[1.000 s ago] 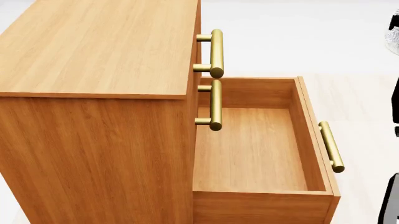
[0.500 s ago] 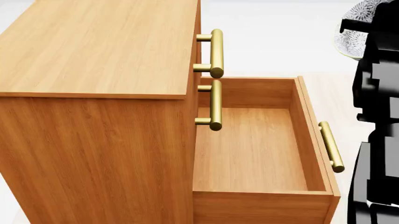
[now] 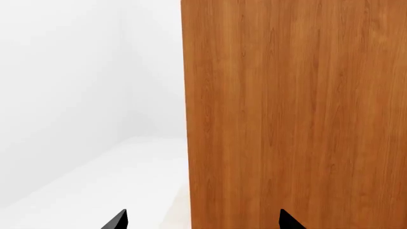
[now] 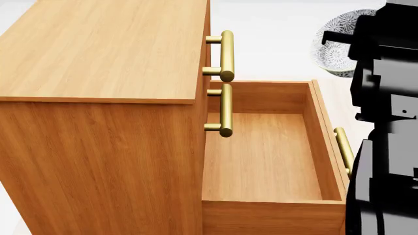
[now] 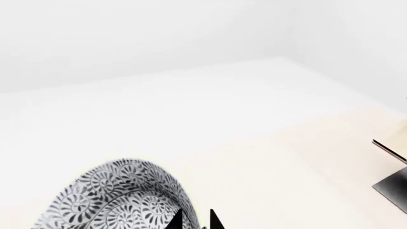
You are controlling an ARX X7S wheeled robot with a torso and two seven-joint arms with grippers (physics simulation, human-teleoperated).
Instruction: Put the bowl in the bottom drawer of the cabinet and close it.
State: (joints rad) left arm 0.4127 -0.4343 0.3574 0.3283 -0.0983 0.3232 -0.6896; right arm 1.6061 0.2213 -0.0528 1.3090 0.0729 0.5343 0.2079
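Your left gripper [image 3: 202, 220], seen only by its wrist cam, is spread wide, empty, facing the cabinet [image 3: 292, 109] side. Head cam: bottom drawer [image 4: 267, 156] open. Right gripper [image 5: 194, 220] pinches the bowl [image 5: 121, 198] rim, held beyond the drawer's far corner.

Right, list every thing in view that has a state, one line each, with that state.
bottom drawer: pulled open, nothing inside.
two upper drawers: shut.
bowl: held up in the air, beyond the drawer, not yet inside.
right gripper: shut on the bowl's rim.
left gripper: open, holding nothing, facing the cabinet side.
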